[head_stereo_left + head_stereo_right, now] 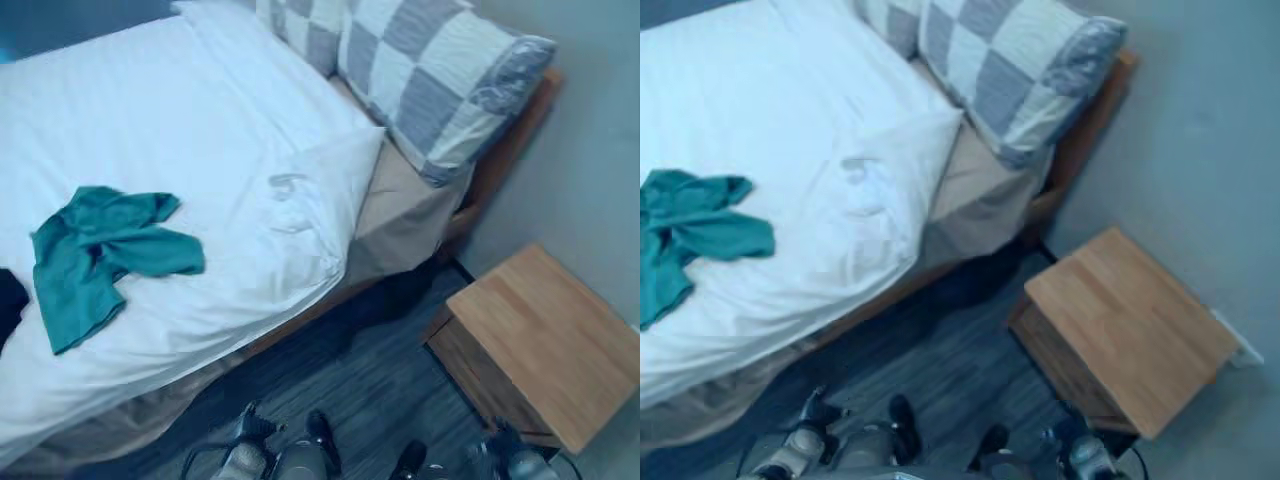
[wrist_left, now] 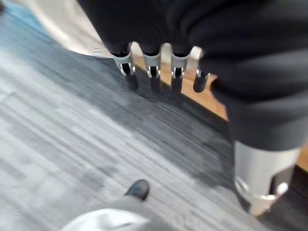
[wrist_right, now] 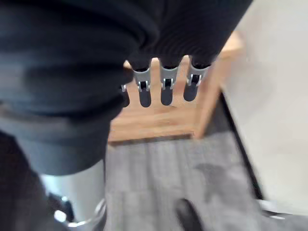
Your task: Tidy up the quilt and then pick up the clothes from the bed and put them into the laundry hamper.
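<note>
Both hands hang empty over the grey floor point(image 1: 380, 370) beside the bed point(image 1: 400, 215): the left hand point(image 2: 154, 72) and the right hand point(image 3: 163, 86) each have fingers straight and relaxed, gripping nothing. On the bed, the white quilt point(image 1: 200, 110) lies spread out, with the teal clothes point(image 1: 100, 255) crumpled on it, well away from the checked pillow point(image 1: 440, 75) at the bed's head. Just beside the bed stands a wooden nightstand point(image 1: 545, 340).
</note>
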